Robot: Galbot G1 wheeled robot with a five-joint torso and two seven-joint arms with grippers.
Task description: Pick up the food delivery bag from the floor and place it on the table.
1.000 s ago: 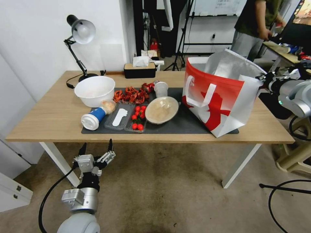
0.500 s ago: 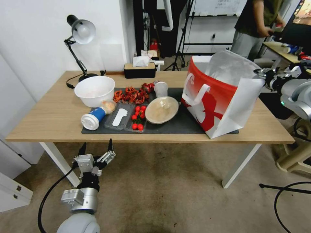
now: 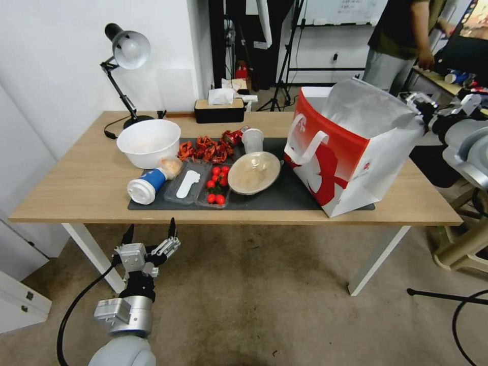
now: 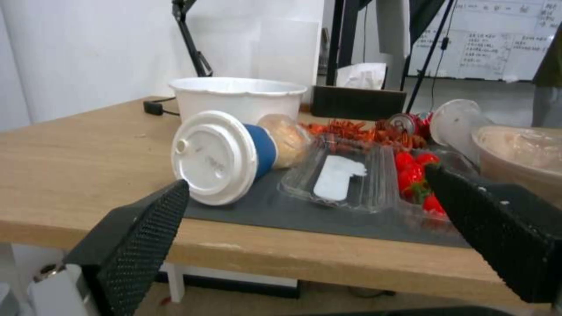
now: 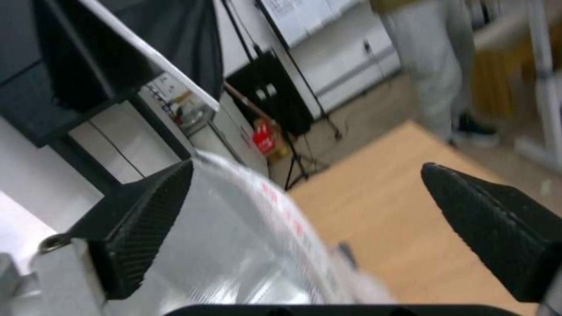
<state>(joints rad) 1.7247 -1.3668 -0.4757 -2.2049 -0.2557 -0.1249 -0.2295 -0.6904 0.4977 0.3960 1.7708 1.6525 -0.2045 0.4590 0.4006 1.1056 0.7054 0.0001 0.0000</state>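
The red-and-white food delivery bag (image 3: 351,152) stands upright on the right end of the light-wood table (image 3: 76,188), its base on the dark grey mat (image 3: 284,195). Silver foil lining rises from its open top. My right gripper (image 3: 418,104) hangs at the bag's upper right corner, open. In the right wrist view the bag's foil (image 5: 246,245) lies beside one finger, with my right gripper (image 5: 307,171) spread wide above the table (image 5: 398,197). Low in front of the table's edge, over the floor (image 3: 254,305), my left gripper (image 3: 151,231) is open and empty.
On the mat sit a white bowl (image 3: 148,142), a tipped cup (image 3: 146,184), clear trays with red fruit (image 3: 216,185), a covered bowl (image 3: 253,173) and red scraps (image 3: 206,148). A desk lamp (image 3: 127,51) and tissue box (image 3: 219,109) stand at the back.
My right gripper has drifted up at the bag's top corner. The bag's right side has straightened and swung outward. The left arm has stayed put.
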